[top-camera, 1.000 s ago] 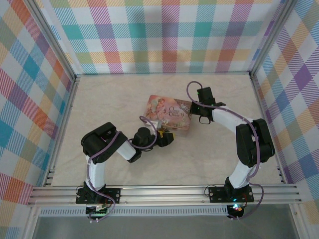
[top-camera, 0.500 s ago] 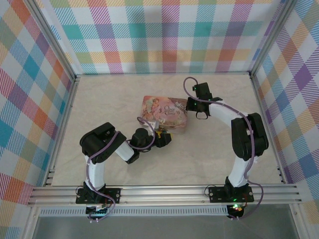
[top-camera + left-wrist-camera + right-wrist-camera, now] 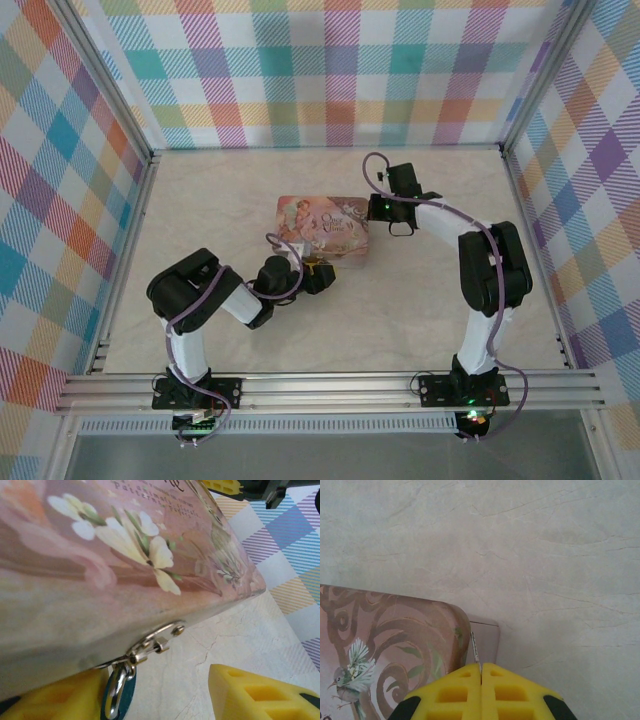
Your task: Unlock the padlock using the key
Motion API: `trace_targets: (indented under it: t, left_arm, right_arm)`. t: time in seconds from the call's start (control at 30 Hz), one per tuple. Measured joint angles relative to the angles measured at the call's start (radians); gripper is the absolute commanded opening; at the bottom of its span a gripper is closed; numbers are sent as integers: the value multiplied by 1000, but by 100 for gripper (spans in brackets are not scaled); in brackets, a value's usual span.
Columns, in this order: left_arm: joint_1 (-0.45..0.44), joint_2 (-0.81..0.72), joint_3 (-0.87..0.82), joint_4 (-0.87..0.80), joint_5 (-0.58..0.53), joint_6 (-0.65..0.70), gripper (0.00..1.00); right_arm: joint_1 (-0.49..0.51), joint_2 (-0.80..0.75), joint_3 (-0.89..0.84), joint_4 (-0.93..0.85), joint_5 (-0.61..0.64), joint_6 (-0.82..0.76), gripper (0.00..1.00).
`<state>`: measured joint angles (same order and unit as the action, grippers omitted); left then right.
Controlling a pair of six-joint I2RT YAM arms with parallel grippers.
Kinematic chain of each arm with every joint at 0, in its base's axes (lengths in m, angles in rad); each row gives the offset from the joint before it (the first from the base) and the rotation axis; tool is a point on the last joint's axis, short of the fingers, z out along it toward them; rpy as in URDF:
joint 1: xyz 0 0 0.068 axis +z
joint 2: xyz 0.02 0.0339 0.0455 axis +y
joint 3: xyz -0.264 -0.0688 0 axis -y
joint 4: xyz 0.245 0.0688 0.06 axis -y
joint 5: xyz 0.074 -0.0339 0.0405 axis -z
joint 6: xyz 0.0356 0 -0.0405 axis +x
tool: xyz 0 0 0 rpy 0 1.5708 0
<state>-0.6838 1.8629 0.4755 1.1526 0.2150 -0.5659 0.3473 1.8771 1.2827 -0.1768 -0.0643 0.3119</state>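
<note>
- Steadying is judged to be the step in hand: the tiny dark-grey metal padlock (image 3: pixel 119 705), hanging from the silver hasp (image 3: pixel 156 641) of the pink illustrated rectangular tin (image 3: pixel 125 580), is being flanked, unclamped, by the half-open left gripper (image 3: pixel 155 682).
- What looks like a thin silver key (image 3: pixel 475 652) is being pinched in the closed right gripper (image 3: pixel 481 666) at the tin's corner.
- Next, a firm clamp and key alignment are being called for.

Pink floral rectangular tin box (image 3: pixel 325 230) on cream veined tabletop (image 3: pixel 220 190) — pastel plaid fabric walls (image 3: pixel 340 70), yellow plastic fingers (image 3: pixel 250 690), thin silver metal key (image 3: pixel 476 650).
</note>
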Motion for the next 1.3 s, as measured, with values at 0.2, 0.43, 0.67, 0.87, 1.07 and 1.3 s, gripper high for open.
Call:
trace_targets:
  t: [0.2, 0.43, 0.67, 0.87, 1.07, 1.3]
  left_arm:
    - [3, -6, -2, -28, 1, 6, 37]
    - [7, -6, -2, -40, 11, 5, 32]
    - [20, -6, -2, -72, 22, 5, 23]
    - [29, -7, -2, -81, 31, 8, 39]
    - [32, -5, 16, -80, 48, 2, 49]
    - [33, 16, 42, -71, 67, -16, 51]
  right_arm:
    - [1, 0, -6, 4, -1, 0, 0]
    - [1, 0, -11, 14, -1, 0, 0]
    - [1, -3, -18, 23, -1, 0, 0]
    - [1, -6, -34, 33, -1, 0, 0]
    - [9, -6, -47, 34, -2, 0, 0]
    - [13, -8, -55, 53, 19, 1, 0]
